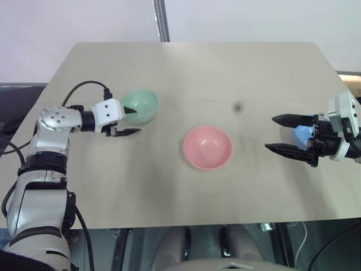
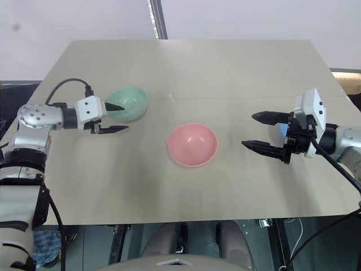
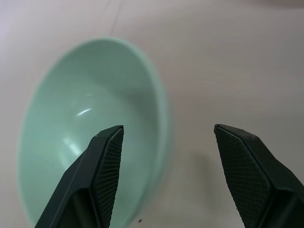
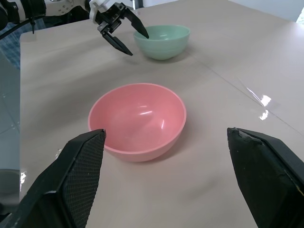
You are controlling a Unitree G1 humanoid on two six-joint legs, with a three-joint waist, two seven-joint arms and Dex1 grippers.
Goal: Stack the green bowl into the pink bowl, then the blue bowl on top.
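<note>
First step is in hand, I judge: grasping the green bowl (image 1: 140, 106). The left pincer (image 1: 131, 121) gapes wide and empty, one finger over the bowl's near rim, one outside; next it must close on that wall. The bowl is smooth, mint, upright. Beyond sits the pink bowl (image 1: 207, 147); the right pincer (image 1: 289, 134) waits, wide and empty.

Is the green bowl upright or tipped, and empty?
Upright and empty: the green bowl sits on its base, rim up, its smooth inside bare.
</note>
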